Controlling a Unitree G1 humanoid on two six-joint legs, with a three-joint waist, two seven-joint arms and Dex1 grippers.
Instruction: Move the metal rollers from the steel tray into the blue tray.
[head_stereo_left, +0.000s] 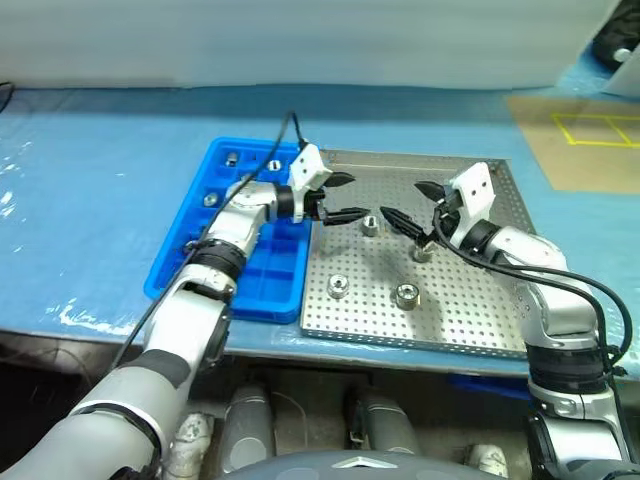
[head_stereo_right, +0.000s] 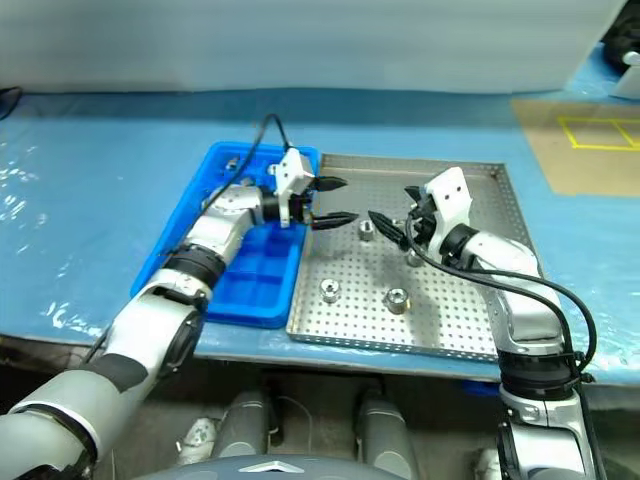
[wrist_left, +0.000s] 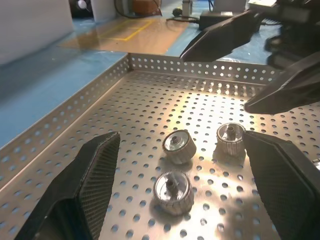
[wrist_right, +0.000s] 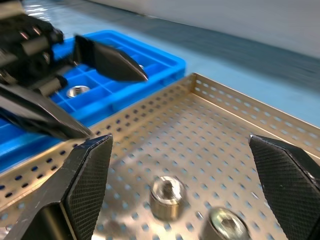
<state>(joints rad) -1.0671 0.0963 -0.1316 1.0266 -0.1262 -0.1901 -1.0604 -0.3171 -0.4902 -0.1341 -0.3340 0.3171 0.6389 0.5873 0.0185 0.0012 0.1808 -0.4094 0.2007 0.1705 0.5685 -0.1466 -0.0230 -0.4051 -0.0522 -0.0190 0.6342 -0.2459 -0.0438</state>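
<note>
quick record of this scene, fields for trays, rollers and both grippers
steel tray: perforated, beside the blue tray
blue tray: on the robot's left, gridded compartments
rollers on steel tray: five, at
rollers in blue tray: at least three, at
left gripper: open, empty, over the steel tray's left edge
right gripper: open, empty, facing the left gripper
</note>
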